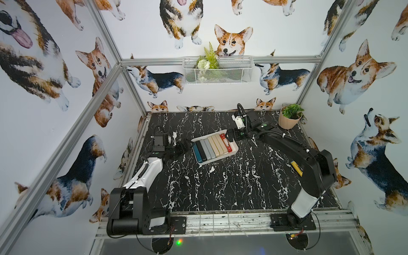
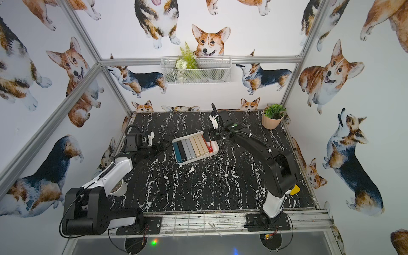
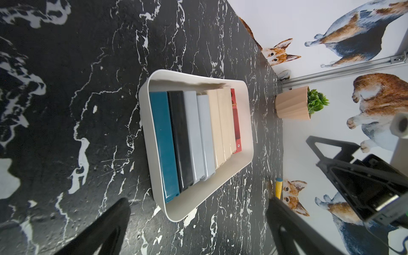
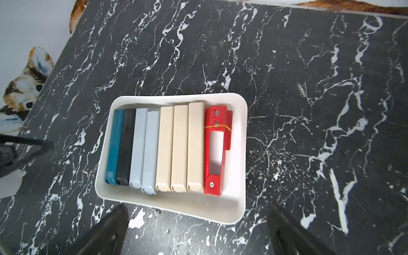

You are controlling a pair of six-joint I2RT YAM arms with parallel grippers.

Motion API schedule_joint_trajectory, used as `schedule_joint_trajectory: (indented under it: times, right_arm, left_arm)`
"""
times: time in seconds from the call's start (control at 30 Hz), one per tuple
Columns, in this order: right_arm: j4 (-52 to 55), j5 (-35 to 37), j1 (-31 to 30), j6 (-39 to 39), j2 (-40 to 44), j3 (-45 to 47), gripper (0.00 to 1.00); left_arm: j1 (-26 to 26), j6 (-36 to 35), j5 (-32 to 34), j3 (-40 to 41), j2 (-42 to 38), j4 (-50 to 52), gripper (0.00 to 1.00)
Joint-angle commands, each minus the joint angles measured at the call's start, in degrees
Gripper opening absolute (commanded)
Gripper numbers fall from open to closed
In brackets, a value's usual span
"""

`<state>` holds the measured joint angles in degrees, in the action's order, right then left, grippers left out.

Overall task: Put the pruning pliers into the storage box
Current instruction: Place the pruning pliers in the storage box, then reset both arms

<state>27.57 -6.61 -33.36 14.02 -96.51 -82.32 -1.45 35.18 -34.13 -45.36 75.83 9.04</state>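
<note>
Pliers (image 4: pixel 166 148): all eight side by side in the box (image 4: pixel 239 205) | right fingers (image 4: pixel 106 231) spread, empty, near the red one (image 4: pixel 209 119) | left fingers (image 3: pixel 103 229) spread, empty, beside the box | I judge placing done; I want a straight lift, clear of the rim.

Open ground: the front half of the black, white-veined marble table (image 1: pixel 220 187) lies bare between the two arms. Farther back, the shallow white plastic storage box (image 4: pixel 176 205) is nearly filled by eight slim pruning pliers (image 4: pixel 180 145) in teal, black, grey, beige and red, with a bare strip beside the red one. The left tool (image 1: pixel 185 146) and right tool (image 1: pixel 229 135), jaws wide, flank the box. A ribbed beige plant pot (image 1: pixel 288 121) blocks the far right corner; a yellow long-handled shovel (image 1: pixel 297 169) lines the right edge.
</note>
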Motion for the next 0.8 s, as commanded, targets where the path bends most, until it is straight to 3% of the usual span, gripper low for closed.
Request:
schedule_joint_trajectory:
  times: [0.0,0.23,0.37,0.47,0.6,0.77]
  right_arm:
    - [-2.77,0.30,0.15,1.44,6.00,4.40,1.00]
    - [-4.46,1.08,4.82,3.39,23.26,19.52,1.00]
    - [-5.54,5.57,6.69,1.54,32.84,27.86,1.00]
    - [-7.18,8.76,7.82,-0.64,39.49,33.83,1.00]
    - [-11.88,18.11,8.11,-4.89,44.30,42.82,1.00]
    - [-23.81,30.31,8.74,-8.75,46.35,53.88,1.00]
  left_arm:
    - [0.33,-3.86,3.72,-2.09,-1.24,5.36,1.00]
    - [0.37,-8.51,14.90,-2.89,-6.88,11.26,1.00]
    - [0.28,-11.65,23.13,-0.33,-12.25,9.87,1.00]
    - [0.14,-13.63,28.88,4.93,-17.52,4.15,1.00]
    - [-2.25,-19.67,38.48,15.97,-23.42,-8.52,1.00]
    - [-8.27,-28.73,52.71,21.28,-18.44,-19.52,1.00]
